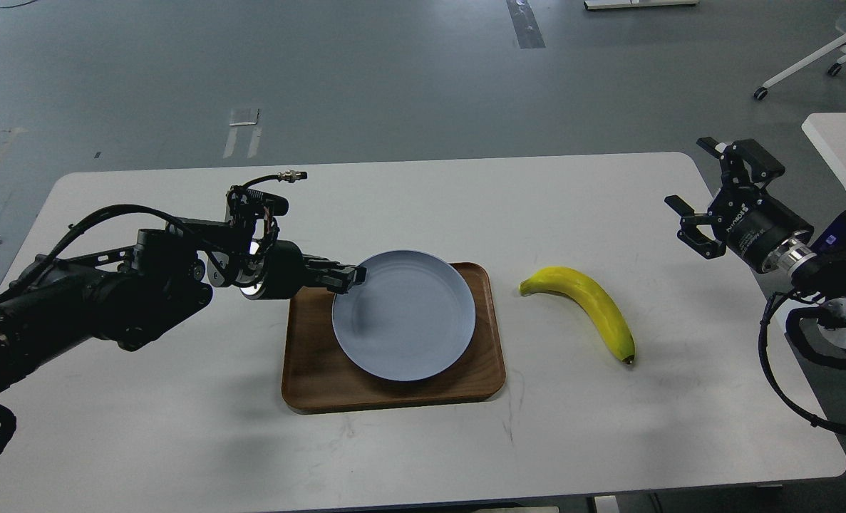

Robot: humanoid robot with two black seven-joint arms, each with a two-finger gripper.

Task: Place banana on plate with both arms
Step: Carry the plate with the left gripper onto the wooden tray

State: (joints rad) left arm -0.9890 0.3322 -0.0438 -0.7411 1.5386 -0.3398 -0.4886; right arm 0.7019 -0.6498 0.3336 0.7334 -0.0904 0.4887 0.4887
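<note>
White table (pixel 180 442) on a grey floor. Near its middle, a wooden tray (pixel 308 385) holds the empty plate (pixel 405 320). Left gripper (pixel 355 278) sits at the plate's left rim, fingers together, seemingly pinching it. Banana (pixel 586 308) lies toward the table's right edge, untouched. Right gripper (pixel 700 192) hovers apart beyond it. A poor grasp could roll the banana off the edge.

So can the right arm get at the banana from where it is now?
Probably yes. The right claw is open, holds nothing, and hangs right of the banana, with only bare table between them.
</note>
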